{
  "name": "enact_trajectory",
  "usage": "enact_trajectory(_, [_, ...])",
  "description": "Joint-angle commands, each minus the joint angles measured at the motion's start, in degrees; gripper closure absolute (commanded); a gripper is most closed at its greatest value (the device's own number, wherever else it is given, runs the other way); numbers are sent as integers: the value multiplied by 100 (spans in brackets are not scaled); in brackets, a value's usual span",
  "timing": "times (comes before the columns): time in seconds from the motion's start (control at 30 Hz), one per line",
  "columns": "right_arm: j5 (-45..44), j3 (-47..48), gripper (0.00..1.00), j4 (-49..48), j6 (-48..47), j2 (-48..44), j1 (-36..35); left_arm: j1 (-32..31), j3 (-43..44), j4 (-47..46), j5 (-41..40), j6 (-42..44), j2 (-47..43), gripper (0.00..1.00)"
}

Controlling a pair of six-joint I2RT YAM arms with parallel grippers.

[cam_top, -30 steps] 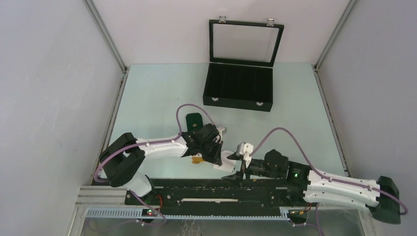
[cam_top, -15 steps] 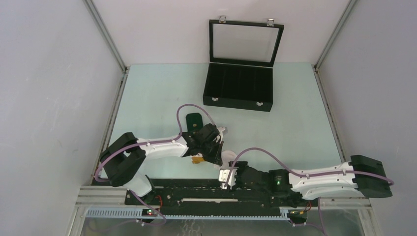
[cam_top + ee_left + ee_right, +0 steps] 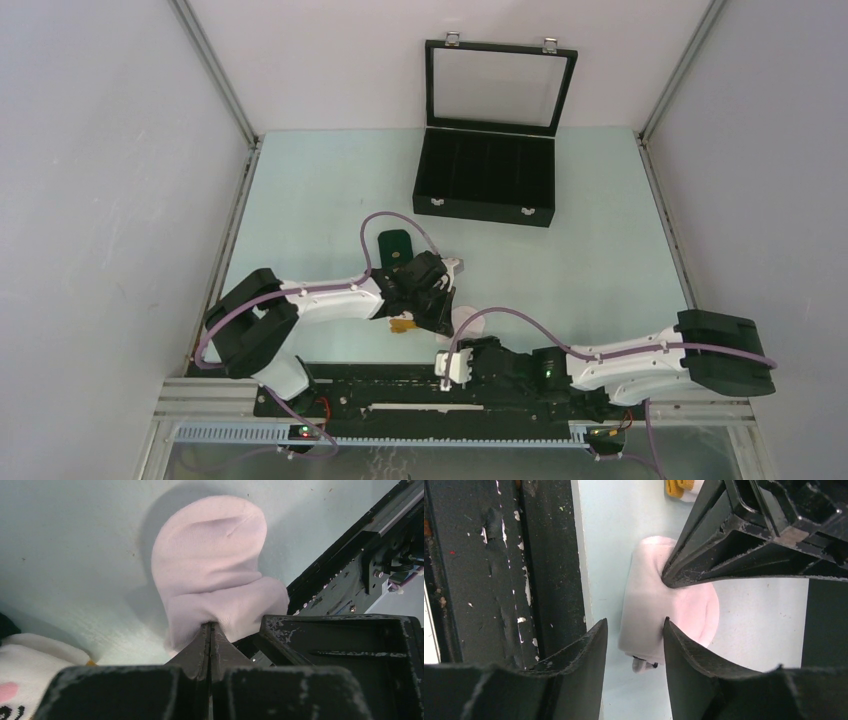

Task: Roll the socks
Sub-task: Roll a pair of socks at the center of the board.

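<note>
At near table (image 3: 330, 180) edge, beside rail (image 3: 544, 555): left gripper (image 3: 210, 626) clamped on folded white sock (image 3: 207, 565), likely pinning roll; right gripper (image 3: 635, 622) empty, jaws apart, poised at sock's end.

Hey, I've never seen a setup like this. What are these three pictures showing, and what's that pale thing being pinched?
Two robot arms are bolted at a table's near edge. One picture looks down from above; the other two come from cameras on each arm's wrist. The left gripper is shut on a white sock, pinching its folded fabric. The right gripper is open, facing that sock. A dark green sock lies partly hidden nearby, and an open black case sits farther back.
</note>
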State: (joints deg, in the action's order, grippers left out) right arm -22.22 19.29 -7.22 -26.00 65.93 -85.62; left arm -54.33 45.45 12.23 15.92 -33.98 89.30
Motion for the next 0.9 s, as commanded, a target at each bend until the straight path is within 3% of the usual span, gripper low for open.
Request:
enact_trajectory(0.0, [-42, 259, 49, -525, -148, 152, -5, -105, -126, 100, -88, 198, 265, 100])
enact_trajectory(0.5, [-71, 358, 53, -313, -2, 423, 284, -105, -125, 131, -81, 201, 271, 100])
enact_trajectory(0.87, [-172, 755, 56, 124, -27, 1137, 310, -105, -107, 192, -97, 254, 248, 100])
